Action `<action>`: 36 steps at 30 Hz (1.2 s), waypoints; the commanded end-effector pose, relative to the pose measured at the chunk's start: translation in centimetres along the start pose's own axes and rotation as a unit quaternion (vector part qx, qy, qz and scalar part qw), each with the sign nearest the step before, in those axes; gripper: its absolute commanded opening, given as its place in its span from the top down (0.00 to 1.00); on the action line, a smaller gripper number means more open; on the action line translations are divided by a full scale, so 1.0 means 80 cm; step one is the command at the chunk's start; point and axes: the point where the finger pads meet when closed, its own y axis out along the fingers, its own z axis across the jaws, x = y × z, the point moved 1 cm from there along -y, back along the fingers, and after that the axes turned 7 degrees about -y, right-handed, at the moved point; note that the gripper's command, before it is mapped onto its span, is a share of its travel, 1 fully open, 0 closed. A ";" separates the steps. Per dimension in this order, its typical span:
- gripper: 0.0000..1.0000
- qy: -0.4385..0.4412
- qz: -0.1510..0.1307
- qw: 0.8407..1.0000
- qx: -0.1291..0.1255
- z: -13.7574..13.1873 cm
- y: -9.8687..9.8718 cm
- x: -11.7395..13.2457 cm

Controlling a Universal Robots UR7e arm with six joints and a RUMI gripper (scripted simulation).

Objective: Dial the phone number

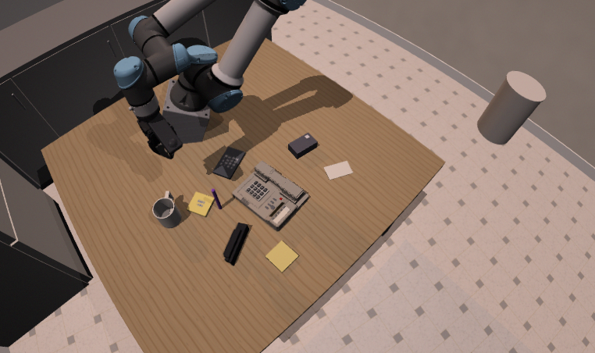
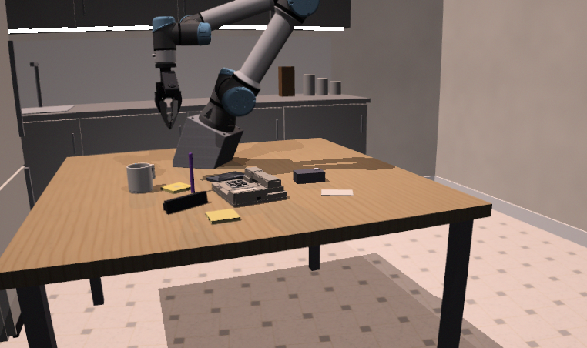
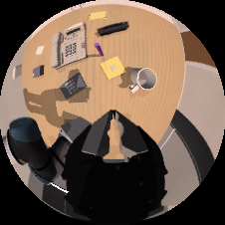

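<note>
The beige desk phone [image 1: 271, 193] lies in the middle of the table with its dark keypad [image 1: 257, 189] facing up and its handset [image 1: 279, 176] in the cradle. It also shows in the exterior view [image 2: 249, 187] and the wrist view [image 3: 69, 44]. A yellow note with writing [image 1: 201, 203] lies left of the phone, by a purple pen [image 1: 216, 198] that stands upright. My gripper [image 2: 169, 124] is shut and empty, pointing down high above the table's back left part, far from the phone. Its fingertips show in the wrist view [image 3: 113, 113].
A grey mug [image 1: 166, 212] stands left of the note. A black calculator [image 1: 229, 162], a dark box [image 1: 302, 144], a white card [image 1: 337, 169], a black stapler-like bar [image 1: 236, 243] and a blank yellow pad [image 1: 281, 255] lie around the phone. The robot base [image 1: 187, 115] stands at the back.
</note>
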 end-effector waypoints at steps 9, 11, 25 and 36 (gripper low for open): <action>1.00 0.000 0.000 1.000 0.000 0.005 0.000 -0.034; 1.00 0.000 0.000 1.000 0.000 0.006 0.000 -0.045; 1.00 0.000 0.000 1.000 0.000 0.015 0.000 -0.124; 1.00 0.000 0.000 1.000 0.000 0.024 0.000 -0.193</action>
